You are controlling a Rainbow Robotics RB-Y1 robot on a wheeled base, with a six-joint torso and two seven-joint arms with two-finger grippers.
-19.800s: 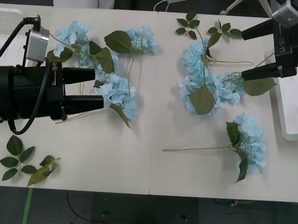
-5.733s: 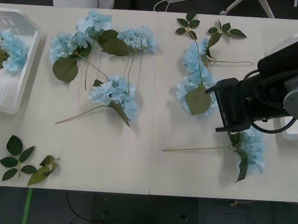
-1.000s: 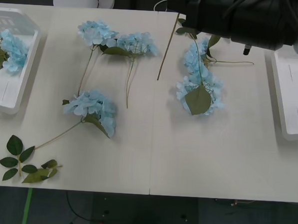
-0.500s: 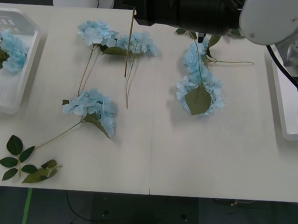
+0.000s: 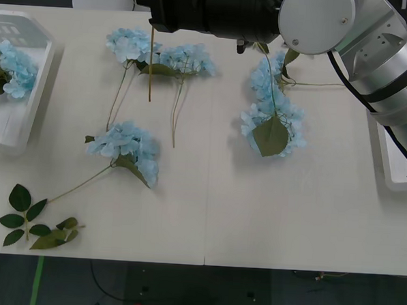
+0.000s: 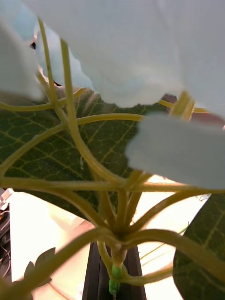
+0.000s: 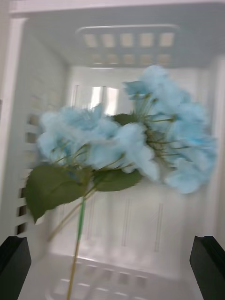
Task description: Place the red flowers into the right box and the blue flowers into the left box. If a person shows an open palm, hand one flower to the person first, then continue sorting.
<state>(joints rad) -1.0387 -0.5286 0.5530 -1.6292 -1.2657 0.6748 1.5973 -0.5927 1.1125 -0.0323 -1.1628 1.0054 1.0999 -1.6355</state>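
Observation:
My right arm reaches across the far edge of the table, and my right gripper (image 5: 156, 10) is shut on a blue flower whose tan stalk (image 5: 151, 64) hangs straight down. Close up in the right wrist view, that flower's branching stems (image 6: 117, 225) and a green leaf (image 6: 93, 140) sit just in front of the camera. The left box (image 5: 13, 132) holds blue flowers (image 5: 10, 67). My left gripper (image 7: 112, 281) hovers open over those blooms (image 7: 136, 145). More blue flowers lie on the table (image 5: 129, 145) (image 5: 131, 43) (image 5: 188, 56) (image 5: 270, 108). No red flowers are in view.
A loose leaf sprig (image 5: 36, 222) lies near the front left corner. Part of the right box (image 5: 392, 177) shows behind my right arm at the right edge. Bare tabletop runs along the front middle and right.
My right arm has swung left along the table's far edge, carrying the hanging stalk from the centre to above the left-hand blooms. The flowers on the table have not moved during this swing.

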